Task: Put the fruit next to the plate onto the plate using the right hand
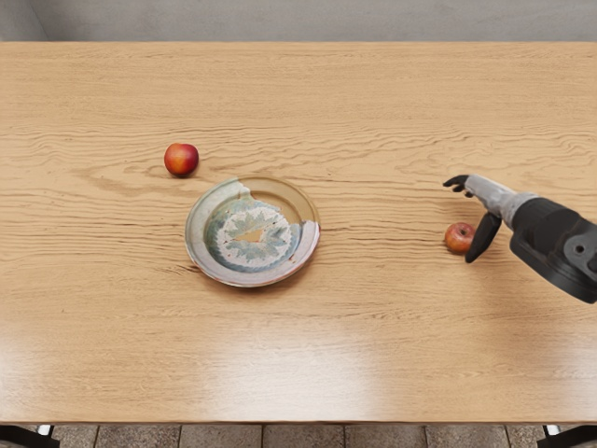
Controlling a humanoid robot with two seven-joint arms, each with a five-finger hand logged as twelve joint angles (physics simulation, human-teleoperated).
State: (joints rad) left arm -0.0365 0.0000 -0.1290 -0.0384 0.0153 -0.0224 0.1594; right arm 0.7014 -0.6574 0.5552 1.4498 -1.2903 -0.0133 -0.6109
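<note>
A round ceramic plate [252, 231] with a green-grey leaf pattern lies a little left of the table's middle. A red apple [181, 159] rests on the wood just beyond the plate's upper left rim, close to it but apart. A second, smaller red fruit [458, 238] sits far to the right of the plate. My right hand [474, 217] comes in from the right edge and hovers right beside that smaller fruit, fingers spread and holding nothing; its thumb hangs down next to the fruit's right side.
The wooden table [298, 355] fills the view, with its far edge along the top and its front edge near the bottom. A grey wall runs behind it. The left arm does not show.
</note>
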